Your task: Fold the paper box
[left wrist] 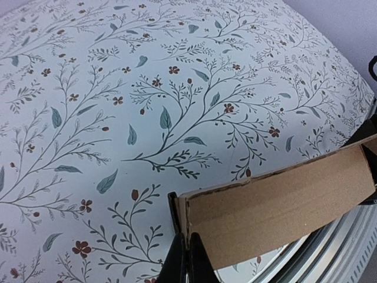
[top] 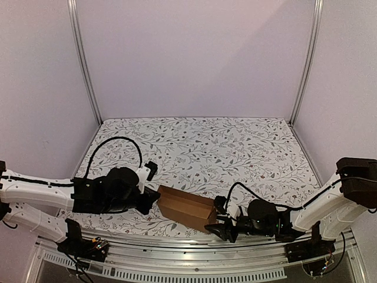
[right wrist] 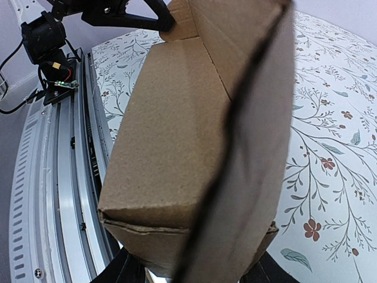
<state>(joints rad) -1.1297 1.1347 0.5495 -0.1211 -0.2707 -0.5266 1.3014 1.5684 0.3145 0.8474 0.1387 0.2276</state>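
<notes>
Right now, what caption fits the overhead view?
Left gripper and right gripper hold a paper box by its ends at a flowered table.

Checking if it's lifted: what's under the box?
Only floral cloth shows around and below the box, with the metal rail just nearer. The patch directly beneath is covered, so whether it rests there is unclear.

Both arms reach low toward each other, left claw (top: 154,198) pinched closed, right claw (top: 219,220) clamped part-way apart.

Overhead view from behind; both wrist cameras closely face paper box (top: 186,207)
</notes>
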